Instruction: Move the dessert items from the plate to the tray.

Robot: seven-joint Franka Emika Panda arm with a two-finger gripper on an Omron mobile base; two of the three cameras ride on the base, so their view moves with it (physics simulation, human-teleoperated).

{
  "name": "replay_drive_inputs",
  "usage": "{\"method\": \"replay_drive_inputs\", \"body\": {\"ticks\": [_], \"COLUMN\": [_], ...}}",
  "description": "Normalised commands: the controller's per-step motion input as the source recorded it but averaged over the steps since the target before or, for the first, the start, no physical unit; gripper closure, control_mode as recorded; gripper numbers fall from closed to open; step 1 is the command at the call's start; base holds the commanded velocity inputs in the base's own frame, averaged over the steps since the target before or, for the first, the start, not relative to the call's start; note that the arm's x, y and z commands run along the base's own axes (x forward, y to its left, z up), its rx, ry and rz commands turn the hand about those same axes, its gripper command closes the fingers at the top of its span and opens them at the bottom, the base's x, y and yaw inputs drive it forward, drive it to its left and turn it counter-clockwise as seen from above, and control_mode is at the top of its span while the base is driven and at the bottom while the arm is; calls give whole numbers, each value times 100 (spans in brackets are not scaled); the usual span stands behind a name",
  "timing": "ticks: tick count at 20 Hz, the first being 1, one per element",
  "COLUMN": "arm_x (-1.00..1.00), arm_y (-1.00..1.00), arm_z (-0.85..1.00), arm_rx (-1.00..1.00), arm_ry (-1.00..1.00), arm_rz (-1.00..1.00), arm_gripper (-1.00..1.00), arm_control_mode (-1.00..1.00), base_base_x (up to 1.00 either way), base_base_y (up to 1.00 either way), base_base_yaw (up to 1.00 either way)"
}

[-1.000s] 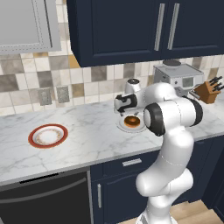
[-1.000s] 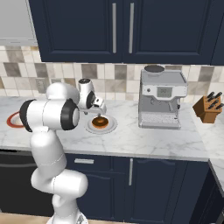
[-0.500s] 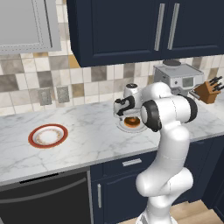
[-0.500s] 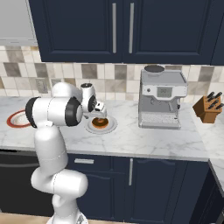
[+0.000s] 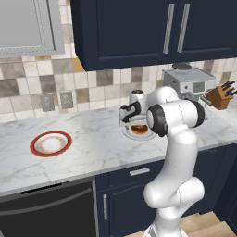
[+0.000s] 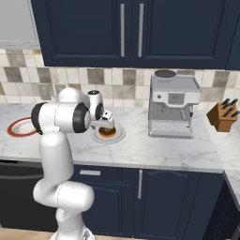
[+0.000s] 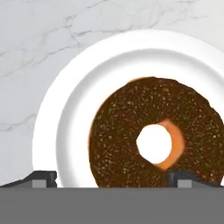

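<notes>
In the left base view, the gripper point(image 5: 133, 121) hangs at the centre of the frame just above a white plate point(image 5: 127, 134) on the marble surface point(image 5: 92, 148). A brown doughnut point(image 5: 138, 129) lies on that plate, partly hidden by the arm. A red-rimmed plate point(image 5: 51, 143) sits well apart at the left, a coffee machine point(image 5: 190, 83) and a knife block point(image 5: 220, 96) at the right.

In the right base view, the gripper point(image 6: 108, 123) sits left of centre over the doughnut point(image 6: 108, 133) on the white plate point(image 6: 118, 137). The coffee machine point(image 6: 172, 105) stands to the right, the knife block point(image 6: 223, 116) at the far right edge, the red-rimmed plate point(image 6: 16, 127) at the left edge.

In the hand view, the doughnut point(image 7: 153, 135) fills the lower right, dark speckled brown with an orange inner edge, lying flat on the white plate point(image 7: 65, 109). The two fingertips point(image 7: 41, 178) stand wide apart at the bottom, one at the plate's left rim, the other on the doughnut's lower right; nothing is held between them.
</notes>
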Motion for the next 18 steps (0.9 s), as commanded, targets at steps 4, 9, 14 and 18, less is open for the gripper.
{"method": "replay_drive_inputs", "body": {"ticks": [4, 9, 14, 18], "arm_x": [25, 6, -6, 0], "arm_y": [0, 0, -10, -3], "arm_z": [-7, -5, -36, -25], "arm_rx": [0, 0, 0, 0], "arm_ry": [0, 0, 2, 0], "arm_rz": [9, 16, 7, 3], "arm_gripper": [-100, -100, -100, -100], "arm_control_mode": [-100, -100, -100, -100], "base_base_x": [0, 0, 0, 0], "base_base_y": [0, 0, 0, 0], "base_base_yaw": [0, 0, 0, 0]}}
